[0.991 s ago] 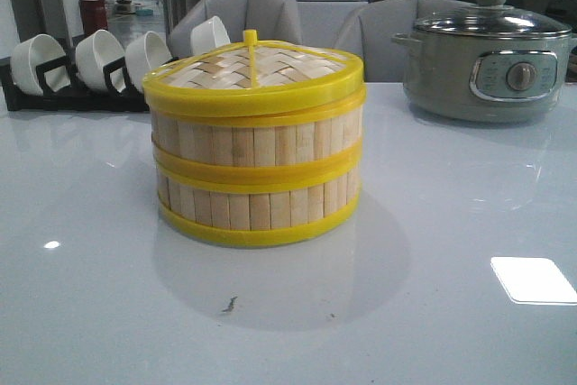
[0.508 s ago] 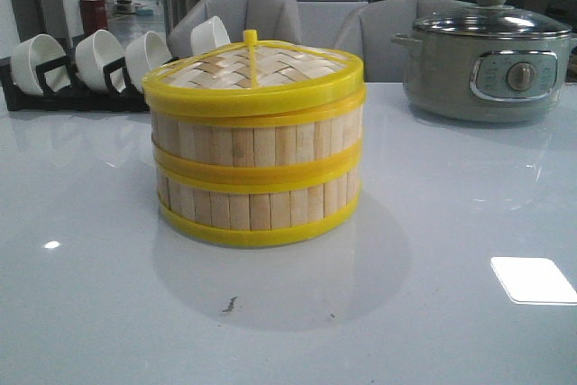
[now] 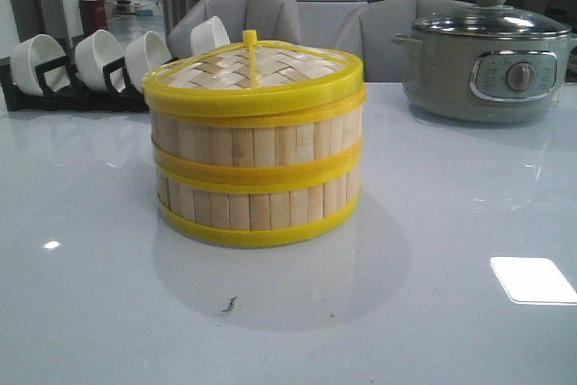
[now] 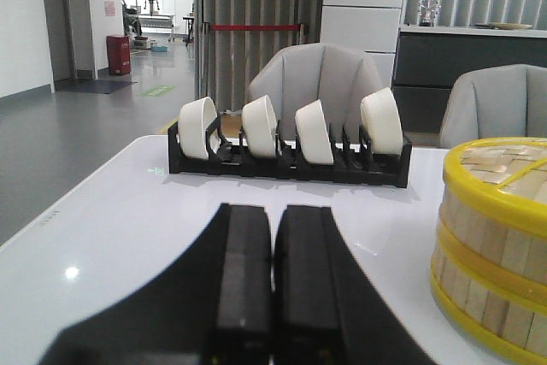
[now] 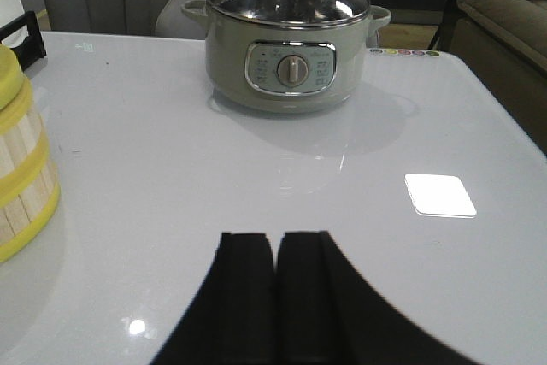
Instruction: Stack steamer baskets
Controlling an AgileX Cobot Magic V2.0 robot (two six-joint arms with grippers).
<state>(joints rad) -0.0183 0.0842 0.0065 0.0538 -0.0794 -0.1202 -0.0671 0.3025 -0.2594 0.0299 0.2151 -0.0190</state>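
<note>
Front view: two steamer baskets (image 3: 255, 169) sit stacked one on the other at the centre of the frame on the pale glossy counter (image 3: 108, 313), with a woven lid (image 3: 252, 74) closing the top. A black rack of white bowls (image 3: 90, 65) stands at the upper left, and a grey-green electric pot (image 3: 491, 65) with a glass lid stands at the upper right. Neither arm appears here.

Left wrist view: the left end effector (image 4: 273, 284) fills the lower middle, its two black fingers pressed together and holding nothing. The basket stack shows at the right edge, well apart from the fingers. The bowl rack lies across the middle of the frame.

Right wrist view: the right end effector (image 5: 276, 292) sits at the lower middle, fingers pressed together and empty. The pot stands at the upper centre, and the stack's side shows at the left edge.
</note>
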